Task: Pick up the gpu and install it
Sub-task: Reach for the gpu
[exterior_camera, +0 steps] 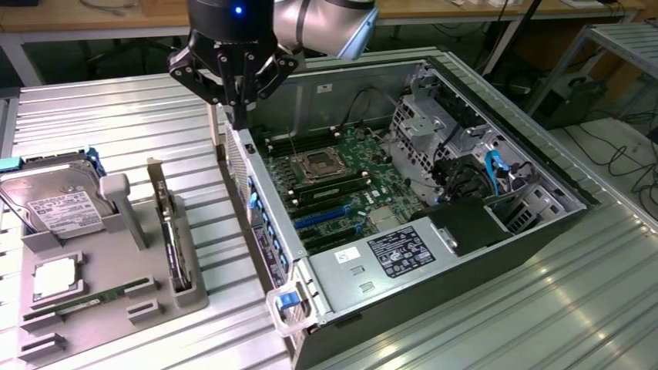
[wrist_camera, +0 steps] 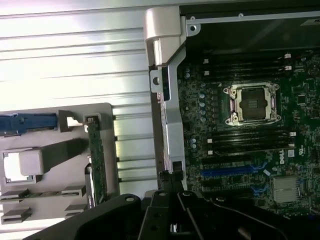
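The gripper [exterior_camera: 239, 117] hangs at the exterior view's upper left, fingers pressed together on nothing, above the rear wall of the computer case [exterior_camera: 432, 308]. The gpu [exterior_camera: 169, 231] stands on edge in the grey holder [exterior_camera: 103, 266], lower left.

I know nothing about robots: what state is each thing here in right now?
jaws: shut, empty, by the case's edge.
gpu: standing on edge in the rack, not picked up.
case: on its side, open.
CPU socket: empty.
hard drive: resting in the rack.
memory stick: standing on its long edge in the rack.
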`<state>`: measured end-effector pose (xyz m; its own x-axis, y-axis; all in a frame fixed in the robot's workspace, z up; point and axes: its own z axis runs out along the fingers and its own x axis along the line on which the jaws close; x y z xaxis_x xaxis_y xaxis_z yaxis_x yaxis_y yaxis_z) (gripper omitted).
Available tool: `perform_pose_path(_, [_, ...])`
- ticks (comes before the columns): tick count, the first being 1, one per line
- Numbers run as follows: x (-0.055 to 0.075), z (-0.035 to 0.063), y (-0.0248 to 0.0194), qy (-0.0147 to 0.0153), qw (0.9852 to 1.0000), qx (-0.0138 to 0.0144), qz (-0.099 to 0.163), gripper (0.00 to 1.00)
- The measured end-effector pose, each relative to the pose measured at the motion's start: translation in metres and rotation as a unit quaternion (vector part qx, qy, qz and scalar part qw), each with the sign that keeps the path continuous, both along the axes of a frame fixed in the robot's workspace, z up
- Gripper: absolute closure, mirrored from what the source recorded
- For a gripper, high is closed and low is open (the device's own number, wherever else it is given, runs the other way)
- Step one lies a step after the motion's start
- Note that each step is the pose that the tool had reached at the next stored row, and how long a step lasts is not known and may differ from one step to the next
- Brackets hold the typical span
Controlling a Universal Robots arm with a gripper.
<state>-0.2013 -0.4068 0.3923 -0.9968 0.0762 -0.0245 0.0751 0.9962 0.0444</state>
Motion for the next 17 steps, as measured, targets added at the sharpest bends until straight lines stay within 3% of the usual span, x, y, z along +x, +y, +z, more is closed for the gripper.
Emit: perform_pose_path(17, [-0.0075, -0.0001, -0.0032, 0.0000, 1.0000, 0.0000, 0.000, 0.89])
